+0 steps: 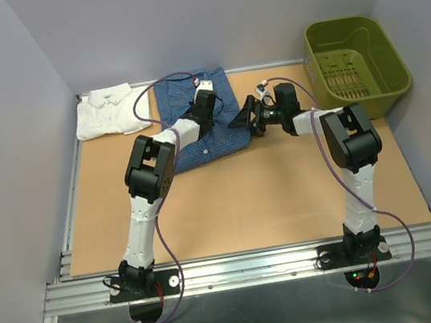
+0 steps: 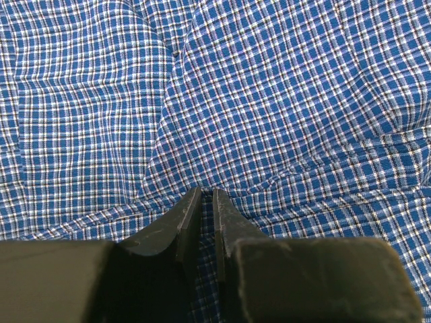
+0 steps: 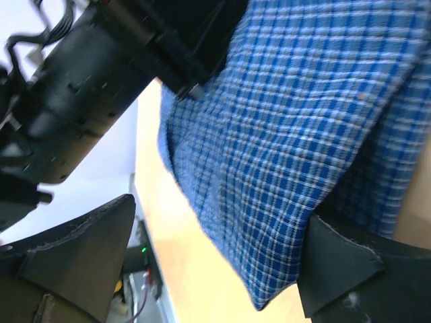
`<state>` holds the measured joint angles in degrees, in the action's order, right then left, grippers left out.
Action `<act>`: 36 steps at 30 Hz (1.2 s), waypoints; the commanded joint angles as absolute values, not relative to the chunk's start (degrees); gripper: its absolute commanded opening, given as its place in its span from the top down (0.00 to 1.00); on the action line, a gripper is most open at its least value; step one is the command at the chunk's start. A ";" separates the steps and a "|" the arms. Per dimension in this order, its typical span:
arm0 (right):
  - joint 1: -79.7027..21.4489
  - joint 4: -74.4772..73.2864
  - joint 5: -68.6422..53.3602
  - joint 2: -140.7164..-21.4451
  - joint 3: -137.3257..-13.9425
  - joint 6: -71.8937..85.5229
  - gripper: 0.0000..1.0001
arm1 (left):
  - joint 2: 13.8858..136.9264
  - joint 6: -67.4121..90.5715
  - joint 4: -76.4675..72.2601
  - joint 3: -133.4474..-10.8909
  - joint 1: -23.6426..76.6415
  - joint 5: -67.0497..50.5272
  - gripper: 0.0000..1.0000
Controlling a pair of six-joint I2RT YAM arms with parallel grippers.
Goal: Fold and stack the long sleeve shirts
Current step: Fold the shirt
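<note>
The dark blue checked shirt (image 1: pixel 197 144) lies partly folded at the back middle of the table. The white shirt (image 1: pixel 111 112) sits folded at the back left corner. My left gripper (image 1: pixel 205 102) is down on the blue shirt's upper part. In the left wrist view the left gripper (image 2: pixel 207 195) is slightly open on the checked cloth (image 2: pixel 283 101). My right gripper (image 1: pixel 243 115) is at the shirt's right edge. In the right wrist view the right gripper (image 3: pixel 222 256) stands wide open, and a corner of the blue shirt (image 3: pixel 303 134) hangs between its fingers (image 3: pixel 357 269).
An olive-green plastic basket (image 1: pixel 355 63) stands at the back right. Grey walls close in the table (image 1: pixel 246 205) on three sides. A metal rail (image 1: pixel 247 266) runs along the near edge. The left arm (image 3: pixel 101 74) is close by in the right wrist view.
</note>
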<state>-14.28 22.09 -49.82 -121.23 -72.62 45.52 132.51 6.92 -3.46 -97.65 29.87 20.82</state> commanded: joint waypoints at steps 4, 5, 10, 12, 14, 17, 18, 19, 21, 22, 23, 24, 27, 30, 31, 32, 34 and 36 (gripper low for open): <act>-14.76 23.38 -59.23 -119.80 -73.39 45.88 0.12 | 134.73 9.67 1.76 -101.60 29.71 19.51 0.76; -14.68 21.64 -60.20 -119.45 -73.13 44.92 0.14 | 134.82 9.84 1.93 -101.78 29.71 19.51 0.76; -14.68 15.91 -59.85 -116.72 -71.55 40.08 0.17 | 135.35 10.46 2.90 -102.65 29.53 19.51 0.76; -14.68 15.30 -60.03 -115.84 -70.84 39.38 0.18 | 135.53 10.72 3.43 -103.09 29.44 19.42 0.76; -14.50 14.59 -59.51 -115.40 -69.70 38.50 0.18 | 135.88 11.25 4.30 -103.79 29.27 19.34 0.76; -14.50 12.31 -57.84 -114.96 -68.47 36.30 0.18 | 136.58 11.77 5.36 -104.76 28.92 19.16 0.76; -14.59 10.91 -56.87 -114.79 -68.29 34.99 0.18 | 136.84 11.86 6.06 -104.94 28.83 19.16 0.76; -14.50 10.12 -56.26 -114.70 -68.12 34.28 0.18 | 137.19 11.95 6.41 -105.20 28.74 19.25 0.77; -14.33 8.27 -54.50 -114.26 -67.33 32.70 0.18 | 137.46 12.56 7.29 -105.64 28.39 19.25 0.78; -14.24 6.96 -52.67 -113.65 -66.98 31.48 0.17 | 137.72 12.74 7.56 -105.82 28.30 18.99 0.79; -13.80 6.51 -51.78 -113.38 -66.71 30.94 0.17 | 137.81 13.01 7.73 -105.82 28.13 18.81 0.79; -13.62 6.07 -50.98 -113.12 -66.10 30.59 0.17 | 137.81 13.18 8.00 -105.82 28.04 18.63 0.80; -12.05 4.84 -45.81 -111.71 -64.69 29.62 0.16 | 137.90 13.80 8.17 -105.73 27.51 17.93 0.82; -10.38 3.96 -43.25 -110.22 -63.99 28.48 0.16 | 137.90 13.89 8.17 -105.47 27.25 17.67 0.82; -10.02 3.69 -43.16 -110.13 -63.98 28.04 0.16 | 137.90 13.97 8.26 -105.47 27.07 17.49 0.82; -9.85 3.17 -43.50 -110.13 -64.25 27.60 0.16 | 137.90 13.97 8.17 -105.47 27.16 17.49 0.82; -9.76 1.24 -44.64 -110.30 -64.86 26.11 0.17 | 137.99 14.15 8.26 -105.56 26.98 17.40 0.83; -9.75 0.70 -45.61 -110.48 -64.69 25.84 0.17 | 137.99 14.50 8.17 -105.56 26.90 16.88 0.83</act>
